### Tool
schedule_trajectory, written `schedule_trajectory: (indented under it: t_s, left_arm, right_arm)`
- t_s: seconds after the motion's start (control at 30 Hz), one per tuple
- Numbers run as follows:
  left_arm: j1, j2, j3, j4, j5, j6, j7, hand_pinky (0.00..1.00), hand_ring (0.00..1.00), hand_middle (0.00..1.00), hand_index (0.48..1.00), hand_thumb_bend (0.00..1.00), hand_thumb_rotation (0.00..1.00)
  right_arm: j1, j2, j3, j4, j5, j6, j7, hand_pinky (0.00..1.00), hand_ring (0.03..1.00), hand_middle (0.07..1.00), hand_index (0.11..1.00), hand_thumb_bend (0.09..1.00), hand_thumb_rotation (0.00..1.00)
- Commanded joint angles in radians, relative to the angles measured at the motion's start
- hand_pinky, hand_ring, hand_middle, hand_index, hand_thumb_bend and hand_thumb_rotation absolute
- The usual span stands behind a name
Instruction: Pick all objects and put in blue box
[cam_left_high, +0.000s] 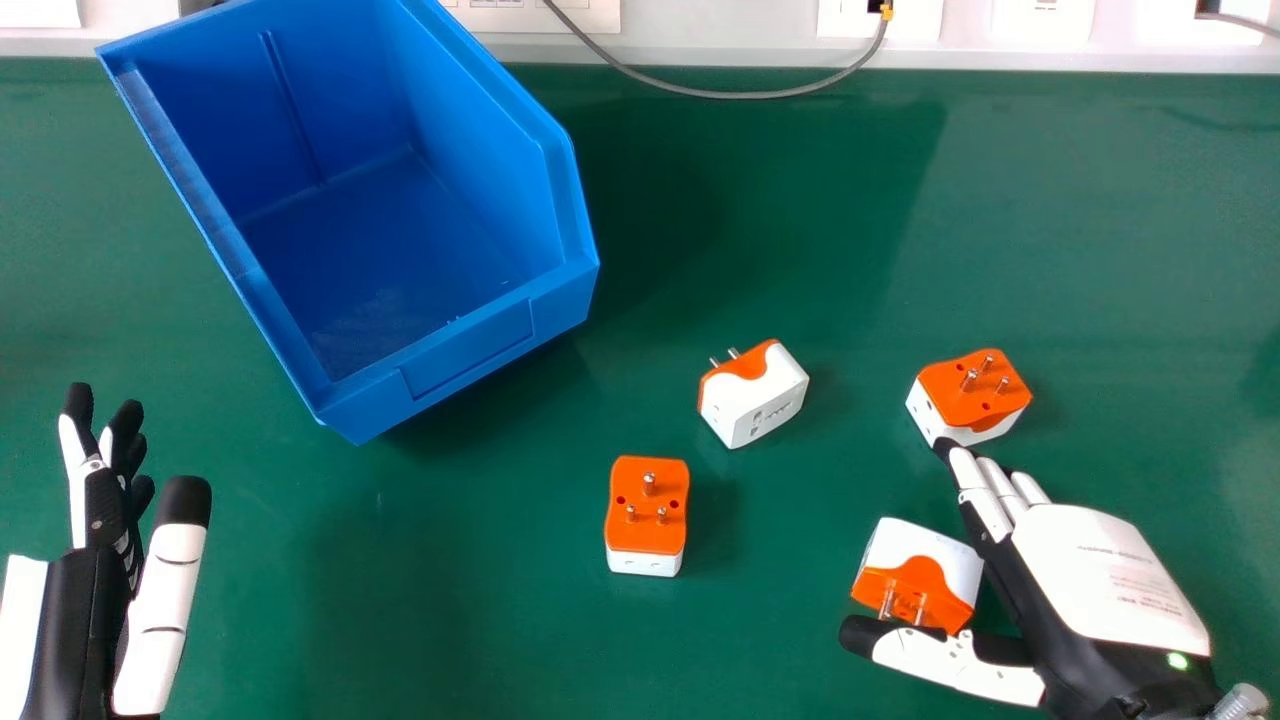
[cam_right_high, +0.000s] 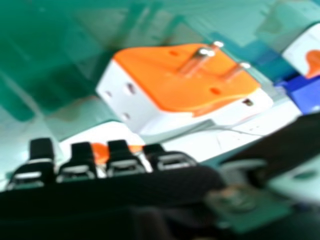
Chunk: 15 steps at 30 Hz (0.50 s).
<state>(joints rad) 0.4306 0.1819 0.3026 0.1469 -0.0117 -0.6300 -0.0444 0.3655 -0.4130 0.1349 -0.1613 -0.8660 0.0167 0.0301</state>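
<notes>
Orange and white, the blocky plastic plug adapter (cam_left_high: 928, 548) lay between the thumb and straight fingers of the black-and-white right hand (cam_left_high: 1110, 570). Probably light, stiff and slick, it invited a pinch across flat sides; the left hand (cam_left_high: 103, 505) showed open at the head view's left.

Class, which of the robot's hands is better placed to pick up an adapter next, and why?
Right, probably: the right hand has an adapter between its thumb and fingers, while the left hand has none near it.
</notes>
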Motion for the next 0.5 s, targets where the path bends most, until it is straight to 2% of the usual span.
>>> schedule_trajectory:
  t_s: [0.0, 0.2, 0.37, 0.47]
  left_arm:
    - [0.010, 0.007, 0.011, -0.023, -0.013, 0.001, -0.001, 1.00, 1.00, 1.00, 1.000, 0.70, 1.00]
    - [0.007, 0.007, 0.012, -0.024, -0.011, 0.006, 0.002, 1.00, 1.00, 1.00, 1.000, 0.70, 1.00]
    - [0.008, 0.007, 0.012, -0.027, -0.011, 0.007, 0.002, 1.00, 1.00, 1.00, 1.000, 0.70, 1.00]
    - [0.009, 0.007, 0.011, -0.031, -0.010, 0.010, 0.001, 1.00, 1.00, 1.00, 1.000, 0.70, 1.00]
  right_arm:
    - [-0.015, -0.009, -0.004, -0.029, 0.018, 0.009, 0.008, 0.97, 0.996, 1.000, 0.996, 0.736, 0.67]
    - [-0.022, -0.010, -0.002, -0.046, 0.022, 0.031, 0.032, 0.99, 1.000, 1.000, 0.987, 0.762, 0.60]
    - [-0.033, -0.016, 0.004, -0.057, 0.004, 0.053, 0.055, 0.99, 1.000, 1.000, 0.987, 0.768, 0.58]
    - [-0.041, -0.016, 0.010, -0.050, -0.001, 0.063, 0.059, 0.99, 1.000, 1.000, 0.984, 0.763, 0.50]
